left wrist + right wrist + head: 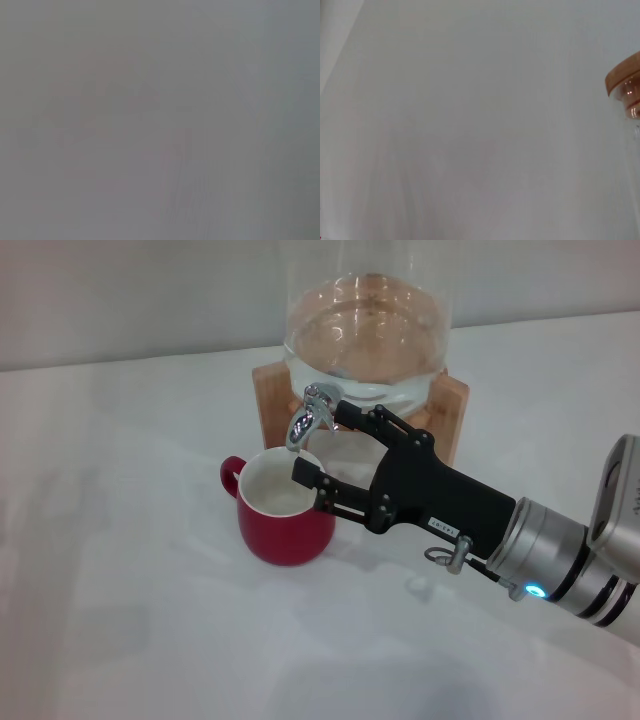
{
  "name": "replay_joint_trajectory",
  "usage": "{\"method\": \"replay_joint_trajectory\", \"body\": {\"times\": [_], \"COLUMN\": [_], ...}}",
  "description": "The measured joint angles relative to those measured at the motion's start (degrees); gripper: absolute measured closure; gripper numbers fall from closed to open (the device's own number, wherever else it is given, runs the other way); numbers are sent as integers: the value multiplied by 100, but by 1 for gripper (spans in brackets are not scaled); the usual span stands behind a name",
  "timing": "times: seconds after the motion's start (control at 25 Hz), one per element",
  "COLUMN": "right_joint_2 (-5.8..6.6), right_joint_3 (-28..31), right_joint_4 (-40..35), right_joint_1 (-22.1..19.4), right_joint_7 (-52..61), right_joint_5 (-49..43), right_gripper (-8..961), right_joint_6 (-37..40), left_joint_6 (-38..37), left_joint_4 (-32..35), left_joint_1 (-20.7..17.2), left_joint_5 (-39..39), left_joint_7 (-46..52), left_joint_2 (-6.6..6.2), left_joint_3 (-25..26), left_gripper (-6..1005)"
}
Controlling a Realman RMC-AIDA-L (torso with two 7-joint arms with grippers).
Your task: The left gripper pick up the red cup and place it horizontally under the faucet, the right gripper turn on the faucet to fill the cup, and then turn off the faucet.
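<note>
White and unbroken, the surface (120,570) is carrying everything in the scene, with a pale wall closing off the space behind it. Two black fingers of the right gripper (322,445) are standing spread apart: the upper one (350,415) is reaching to the base of the faucet (312,415), while the lower one (312,475) is hanging over the open mouth of the red cup (283,508). Whether the upper finger is actually touching the lever cannot be told. This spread posture appears suited to working the lever top, so the step in hand is judged to be operating the faucet. Behind the fingers, the black gripper body is running back to a silver wrist (560,560) with a blue light, the arm entering from the robot's right.

Directly under the spout, the red cup is sitting upright on the surface, handle turned toward the robot's left, so that any stream would be falling into its cream interior; no stream or water level can be made out. Above it, the glass dispenser (365,330) is holding water and resting on a wooden stand (450,410), which is lifting the faucet high enough to clear the rim of the cup.

No left gripper is appearing in any view, so its fingers cannot be judged.
</note>
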State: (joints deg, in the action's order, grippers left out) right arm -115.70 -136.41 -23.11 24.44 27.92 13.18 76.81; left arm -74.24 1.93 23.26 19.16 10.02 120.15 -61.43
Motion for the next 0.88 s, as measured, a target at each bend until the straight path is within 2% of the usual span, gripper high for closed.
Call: {"method": "replay_joint_trajectory", "body": {"times": [0.88], "right_joint_2": [16], "right_joint_3": [15], "right_joint_4": [-143], "right_joint_1": [-42], "right_joint_7": [3], "right_joint_5": [-148], "right_gripper": [84], "right_joint_6": [-31], "left_joint_6": [-21], "left_joint_4": [0], "left_joint_1": [3], "left_joint_5": [0], "left_joint_7": [7], "left_joint_2": [-3], "left_joint_3": [0], "left_gripper": [484]}}
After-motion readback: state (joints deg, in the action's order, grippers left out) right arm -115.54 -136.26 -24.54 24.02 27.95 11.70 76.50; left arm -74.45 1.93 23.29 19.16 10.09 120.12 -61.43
